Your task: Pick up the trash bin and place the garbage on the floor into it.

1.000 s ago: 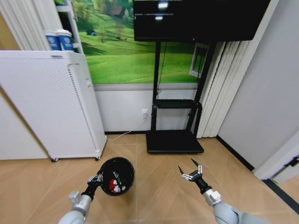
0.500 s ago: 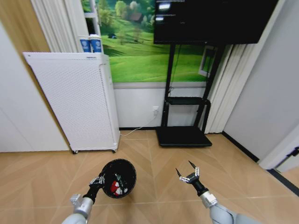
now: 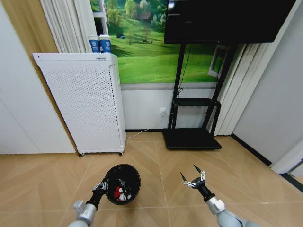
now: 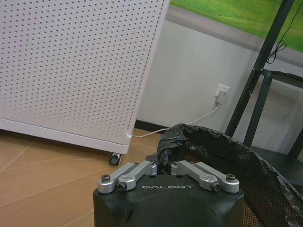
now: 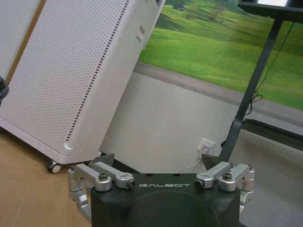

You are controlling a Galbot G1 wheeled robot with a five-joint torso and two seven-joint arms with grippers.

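The black mesh trash bin [image 3: 124,176], lined with a black bag, hangs tilted just above the wooden floor [image 3: 161,194] at lower centre of the head view. My left gripper [image 3: 101,186] is shut on its near rim; in the left wrist view the fingers [image 4: 142,169] pinch the bag-covered rim [image 4: 208,140]. Red-and-white garbage [image 3: 119,192] lies inside the bin. My right gripper [image 3: 194,176] hovers open and empty to the right of the bin, its fingers [image 5: 105,159] spread wide in the right wrist view.
A tall white perforated cabinet [image 3: 85,104] on castors stands against the wall ahead on the left, with blue-and-white cups [image 3: 99,45] on top. A black TV stand [image 3: 191,139] stands ahead on the right, and a white cable [image 3: 144,131] runs along the skirting.
The whole head picture has shifted: cabinet and TV stand now sit further right and farther off, so the camera moved. Both grippers keep their pose, the left still holding the bin.
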